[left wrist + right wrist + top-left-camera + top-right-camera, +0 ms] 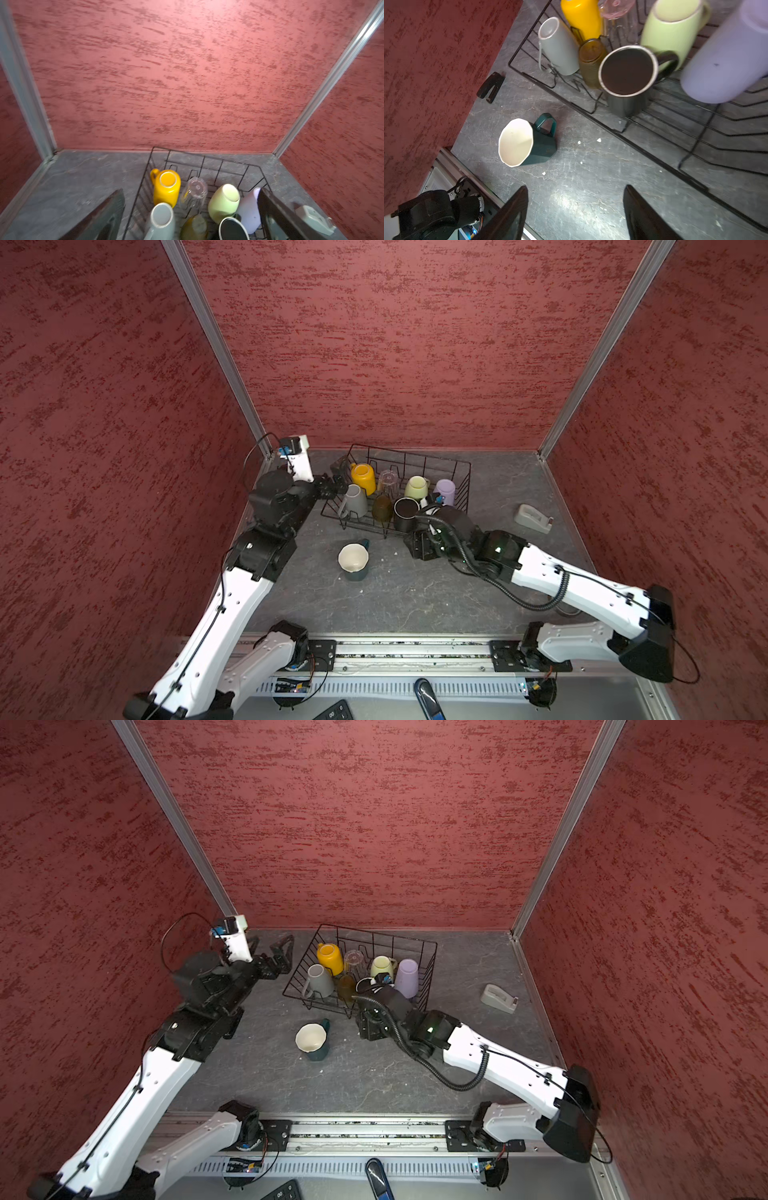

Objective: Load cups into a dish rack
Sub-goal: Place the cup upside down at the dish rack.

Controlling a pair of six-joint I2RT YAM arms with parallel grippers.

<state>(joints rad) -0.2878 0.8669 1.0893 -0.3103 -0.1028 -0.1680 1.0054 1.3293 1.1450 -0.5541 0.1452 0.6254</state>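
Setting: robot lab test cell. Evidence: red textured panel walls (395,344) on aluminium posts (216,344); grey slate-look tabletop (415,601); arms (232,605) bolted to a rail (415,649) well behind the jaws; keyboard (334,711) behind that.

You see the right gripper (576,188) with jaws parted over the grey tabletop (591,172), holding nothing. The teal mug (533,143) sits outside the dish rack (652,151), near the black mug (627,70) inside it.
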